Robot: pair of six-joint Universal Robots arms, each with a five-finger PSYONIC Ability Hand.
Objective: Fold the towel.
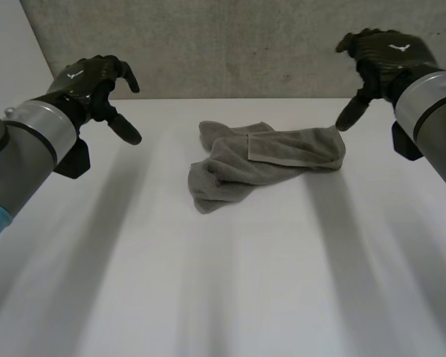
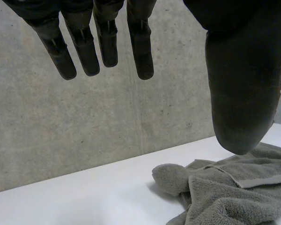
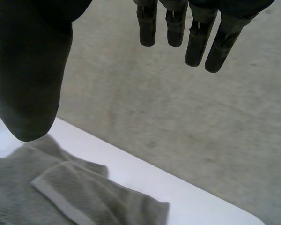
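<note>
Lying crumpled in a loose heap, the grey towel (image 1: 267,160) sits on the white desk (image 1: 208,297) toward its far side, between the two hands and below the concrete wall (image 1: 245,44). Left hand (image 1: 93,82): raised above the desk, well apart from the towel, fingers (image 2: 103,42) straight and released, grasping nothing. Right hand (image 1: 383,56): raised near the towel's right end, fingers (image 3: 196,37) straight and released, thumb (image 3: 30,84) well above that end, not touching it
</note>
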